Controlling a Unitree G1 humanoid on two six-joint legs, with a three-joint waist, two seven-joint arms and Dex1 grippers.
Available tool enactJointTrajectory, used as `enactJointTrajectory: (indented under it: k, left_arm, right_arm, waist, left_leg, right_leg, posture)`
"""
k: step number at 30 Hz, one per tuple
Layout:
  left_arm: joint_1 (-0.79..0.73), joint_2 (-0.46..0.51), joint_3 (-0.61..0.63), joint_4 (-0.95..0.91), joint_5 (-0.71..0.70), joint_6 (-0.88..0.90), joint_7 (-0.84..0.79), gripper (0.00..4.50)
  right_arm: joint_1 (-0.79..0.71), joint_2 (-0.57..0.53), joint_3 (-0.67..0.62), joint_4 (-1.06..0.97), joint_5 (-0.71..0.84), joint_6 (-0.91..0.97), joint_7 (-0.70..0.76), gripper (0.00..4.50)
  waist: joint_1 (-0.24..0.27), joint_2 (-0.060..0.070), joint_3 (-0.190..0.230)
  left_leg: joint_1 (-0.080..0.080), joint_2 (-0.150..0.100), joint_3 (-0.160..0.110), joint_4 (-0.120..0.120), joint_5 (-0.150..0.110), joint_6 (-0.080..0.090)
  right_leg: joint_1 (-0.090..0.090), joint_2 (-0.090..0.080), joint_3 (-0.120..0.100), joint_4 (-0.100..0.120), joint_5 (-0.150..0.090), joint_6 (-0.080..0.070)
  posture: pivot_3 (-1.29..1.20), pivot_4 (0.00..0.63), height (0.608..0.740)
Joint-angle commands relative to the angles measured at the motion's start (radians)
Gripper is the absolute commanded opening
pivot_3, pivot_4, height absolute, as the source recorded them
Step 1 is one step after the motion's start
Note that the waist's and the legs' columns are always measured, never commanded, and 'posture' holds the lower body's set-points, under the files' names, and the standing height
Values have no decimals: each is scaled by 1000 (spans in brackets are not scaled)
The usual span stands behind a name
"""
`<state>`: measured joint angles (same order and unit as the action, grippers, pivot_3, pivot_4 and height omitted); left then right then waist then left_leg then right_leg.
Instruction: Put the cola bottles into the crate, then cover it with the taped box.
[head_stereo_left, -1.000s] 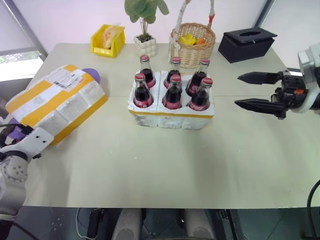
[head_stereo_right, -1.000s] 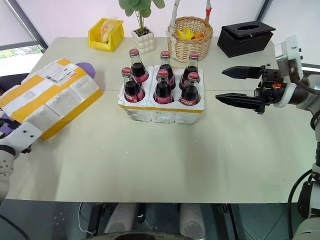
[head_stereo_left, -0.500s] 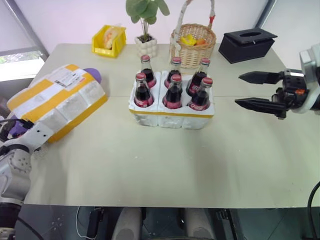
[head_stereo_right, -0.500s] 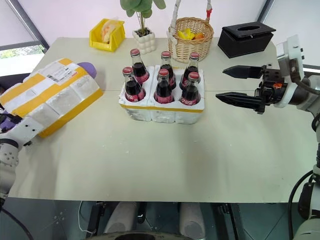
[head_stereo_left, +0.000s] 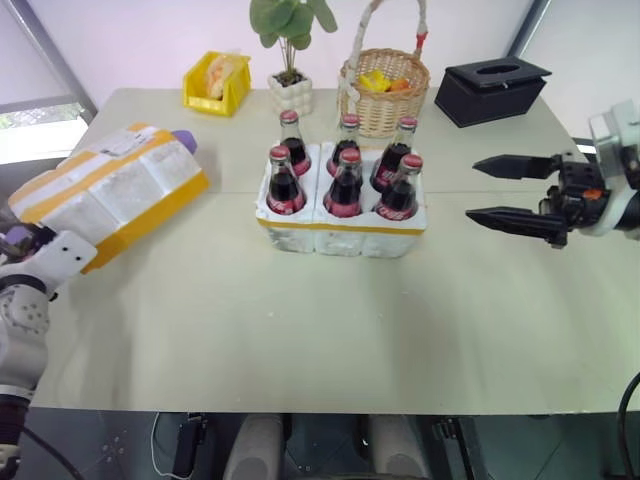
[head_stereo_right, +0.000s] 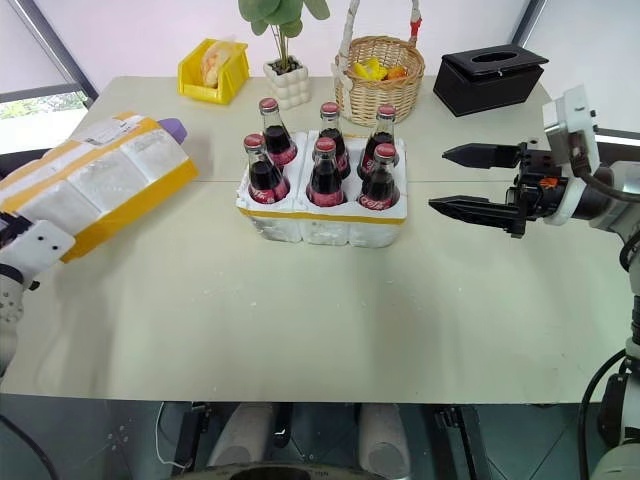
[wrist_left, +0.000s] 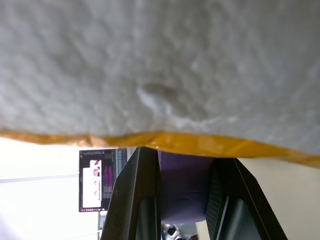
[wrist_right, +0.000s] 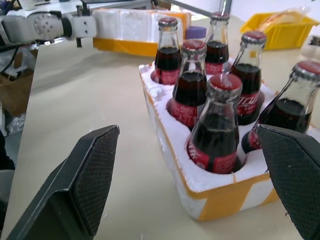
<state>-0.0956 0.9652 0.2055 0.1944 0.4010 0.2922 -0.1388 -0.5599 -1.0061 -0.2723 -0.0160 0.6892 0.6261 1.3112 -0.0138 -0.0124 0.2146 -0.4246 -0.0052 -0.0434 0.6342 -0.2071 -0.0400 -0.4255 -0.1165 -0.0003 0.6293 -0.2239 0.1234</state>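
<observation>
All six bottles (head_stereo_left: 345, 180) fill the crate (head_stereo_left: 343, 230), so the left claw (wrist_left: 185, 192) clamps the box (head_stereo_left: 105, 195) edge – right claw (head_stereo_left: 510, 190) wide, waiting.

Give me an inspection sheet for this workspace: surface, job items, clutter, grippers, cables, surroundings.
Surface: beige table, a few white crumbs.
Job's things: six cola bottles upright in the crate; taped box tilted at the table's left edge, uncovered crate.
Clutter: wicker basket, potted plant, yellow bin, black tissue box, purple object behind the taped box.
Grippers: left gripper jaws shut on a purple piece under the taped box; right gripper open, right of the crate, empty.
Cables: black cable by the right arm.
Surroundings: white wall, window at left.
</observation>
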Motion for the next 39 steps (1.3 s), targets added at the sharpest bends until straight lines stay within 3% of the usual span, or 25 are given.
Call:
enactJointTrajectory:
  k: [1, 9, 17, 21, 29, 39]
  left_arm:
    - [-83, 85, 46, -31, -16, -48, -44, 492]
    - [-473, 143, -73, -22, -44, -167, -192, 492]
    - [-731, 63, -201, -51, -38, -239, -307, 492]
    - [-835, -44, -292, -91, -24, -237, -363, 492]
    - [-914, -202, -381, -104, 8, -252, -390, 492]
    - [-820, -220, -426, -144, 69, -327, -414, 492]
  right_arm:
    - [-15, -29, -22, -20, 4, -11, 4, 4500]
    - [41, -18, -29, 10, -33, -34, -19, 4500]
    - [124, 14, -58, -5, -21, -41, -65, 4500]
    - [150, 33, -62, -14, -22, -46, -90, 4500]
    - [167, 56, -62, -22, -22, -47, -125, 4500]
    - [188, 59, -85, -39, -6, -39, -150, 4500]
  waist:
    - [2, 0, 0]
    - [3, -2, -1]
    - [-7, -2, -1]
    - [0, -2, -1]
    - [-4, -2, -1]
    - [-1, -2, -1]
  left_leg:
    - [0, 0, 0, 0, 0, 0]
    - [-2, 0, 2, 2, 1, -2]
    - [0, 1, 4, 2, 2, -2]
    - [-2, 1, 4, 5, 2, -2]
    - [-3, 1, 4, 12, 1, 0]
    - [-3, 1, 4, 12, 1, 0]
  right_leg:
    - [0, 0, 0, 0, 0, 0]
    - [1, 0, 0, 0, 0, 0]
    - [1, 0, 0, 1, 1, 2]
    - [1, 0, 0, 2, 1, 3]
    - [3, 0, 1, 1, 3, 6]
    - [3, 0, 2, 1, 3, 6]
  posture:
    - [0, 150, 740]
    - [0, 150, 740]
    - [0, 150, 740]
    - [0, 150, 740]
    - [0, 150, 740]
    - [0, 150, 740]
